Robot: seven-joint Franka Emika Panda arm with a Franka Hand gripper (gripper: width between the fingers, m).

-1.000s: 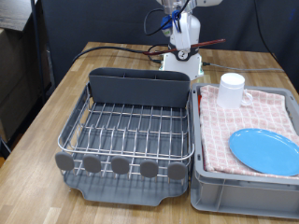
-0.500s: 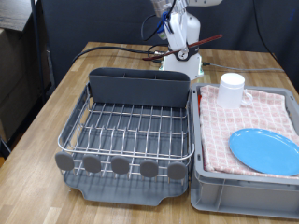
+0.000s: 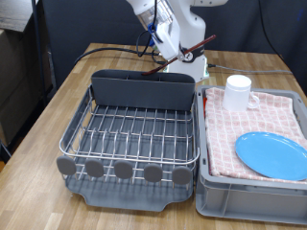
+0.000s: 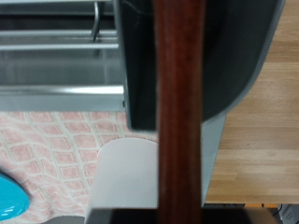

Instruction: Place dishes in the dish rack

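**Spoon held above the caddy; plate and cup outside the rack**

The wooden table (image 3: 58, 105) carries two units side by side. The dish rack (image 3: 134, 134), a silver wire grid with grey round feet on a grey drip tray, sits toward the exterior view's left. No dishes are visible on its wire grid. The grey bin (image 3: 251, 187) stands just beside it on the exterior view's right, lined with a red-and-white checked cloth (image 3: 264, 117).

The dark grey utensil caddy (image 3: 142, 90) spans the far end of the rack.

The light-blue plate (image 3: 272, 154) lies flat on the cloth, at the near end of the bin. The white cup (image 3: 237, 92) stands upside down at the far end, apart from the plate.

The gripper (image 3: 171, 46) hangs above the caddy's far edge, clamped on the wooden spoon (image 3: 178, 55). The spoon is tilted, with its lower end just above the caddy. In the wrist view the spoon (image 4: 179, 103) crosses the caddy (image 4: 234, 56) and the cup (image 4: 126, 177).
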